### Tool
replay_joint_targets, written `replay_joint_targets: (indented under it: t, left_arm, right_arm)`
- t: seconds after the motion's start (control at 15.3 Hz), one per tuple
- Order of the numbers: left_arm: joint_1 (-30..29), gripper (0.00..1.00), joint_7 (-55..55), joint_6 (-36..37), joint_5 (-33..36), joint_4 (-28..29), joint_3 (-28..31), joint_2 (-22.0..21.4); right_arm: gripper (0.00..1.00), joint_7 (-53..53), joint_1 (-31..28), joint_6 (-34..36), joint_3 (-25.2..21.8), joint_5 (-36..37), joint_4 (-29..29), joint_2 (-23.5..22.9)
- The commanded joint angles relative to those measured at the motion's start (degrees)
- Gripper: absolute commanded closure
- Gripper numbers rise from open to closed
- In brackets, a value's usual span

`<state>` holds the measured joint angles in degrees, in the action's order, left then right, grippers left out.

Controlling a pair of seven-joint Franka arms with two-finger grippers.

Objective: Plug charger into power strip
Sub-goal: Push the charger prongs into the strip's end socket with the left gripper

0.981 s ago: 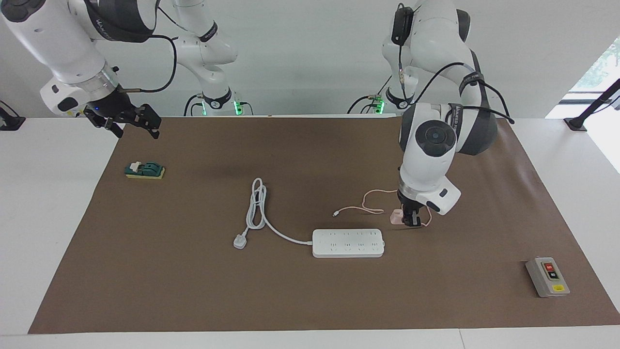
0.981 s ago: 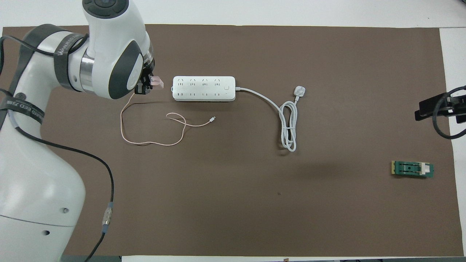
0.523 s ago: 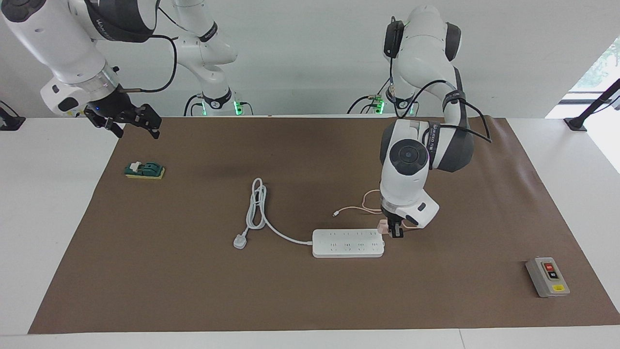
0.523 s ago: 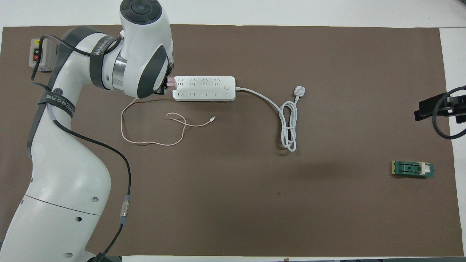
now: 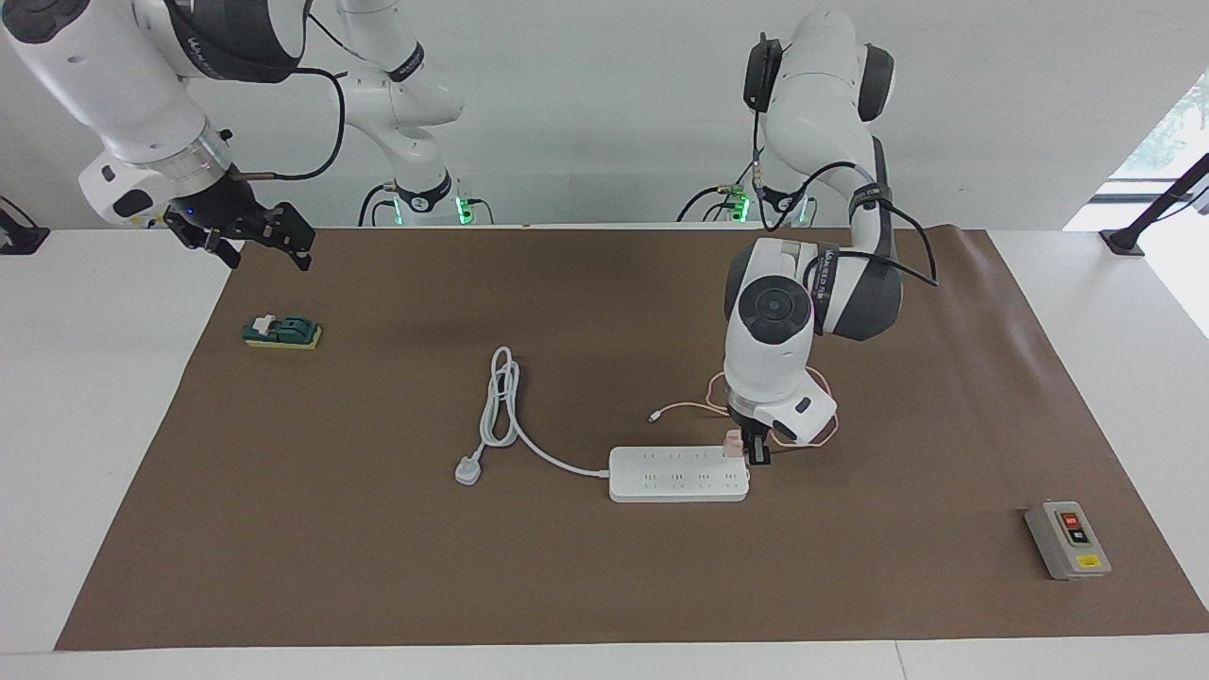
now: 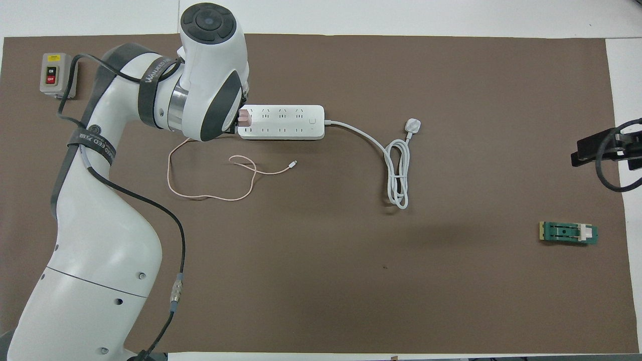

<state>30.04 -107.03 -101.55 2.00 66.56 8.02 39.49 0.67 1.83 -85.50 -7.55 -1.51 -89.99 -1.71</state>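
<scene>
Now the left gripper [image 5: 753, 451] has carried the charger [image 5: 733, 441] sideways and down to the power strip [image 5: 678, 473]; a second ago it was higher and just short of the strip's end, and half a second ago it was just at that end. Its fingers are clamped on the charger, which sits directly under the wrist and over the end socket of the strip toward the left arm's end of the table. Whether the prongs have entered the socket cannot be told. From overhead the pink cube [image 6: 244, 117] shows at the strip's [image 6: 281, 122] end, half hidden by the wrist.

The charger's thin pink cable [image 6: 208, 178] trails from the gripper back toward the robots in loose loops on the mat, its free tip lying nearer the robots than the strip. The strip's thick white cord [image 5: 501, 401] coils toward the right arm's end, finishing in a white plug [image 5: 468, 469]. A grey button box [image 5: 1067, 539] and a green block [image 5: 281, 331] lie well apart, near opposite ends of the brown mat [image 5: 378, 567]. The right gripper [image 5: 255, 241] waits with fingers apart, raised over the mat's edge, unchanged.
</scene>
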Motion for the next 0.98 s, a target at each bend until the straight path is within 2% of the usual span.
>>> replay_joint_targets:
  t: [0.0,0.72,0.92]
  left_arm:
    - [0.90,1.00,-0.81,-2.95,-0.06,2.78,1.12,-0.64]
    - [0.90,1.00,-0.72,-3.74,-0.50,4.37,1.03,-1.43]
    - [1.25,1.00,-0.72,-5.23,-0.50,6.30,1.03,-2.22]
  right_arm:
    - [0.00,-0.58,-0.25,0.33,0.35,0.46,-1.42,1.36]
    - [0.00,-0.58,-0.25,0.24,0.35,0.46,-1.42,1.36]
    - [0.00,-0.58,-0.25,0.24,0.35,0.46,-1.42,1.36]
